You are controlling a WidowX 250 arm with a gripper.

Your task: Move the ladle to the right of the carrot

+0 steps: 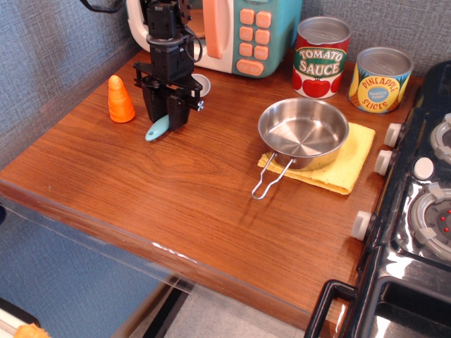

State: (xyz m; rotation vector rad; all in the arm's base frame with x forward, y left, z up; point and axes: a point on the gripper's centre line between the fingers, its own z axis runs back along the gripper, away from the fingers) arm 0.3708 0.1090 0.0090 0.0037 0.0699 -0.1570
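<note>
The orange carrot [120, 100] stands upright on the wooden counter [176, 190] at the back left. My gripper [168, 116] is just right of it, pointing down and shut on the stem of the ladle. The ladle's light blue handle end [156, 129] sticks out below the fingers, at or just above the counter. Its pale grey bowl [203, 84] shows behind the gripper to the right. The ladle is tilted, handle end down toward the front left. The stem between the fingers is hidden.
A toy microwave [232, 32] stands behind the gripper. A steel pan with a wire handle [303, 132] sits on a yellow cloth [352, 158] at mid right. A tomato sauce can [320, 56] and a pineapple can [380, 79] stand at the back. A toy stove [423, 211] is on the right.
</note>
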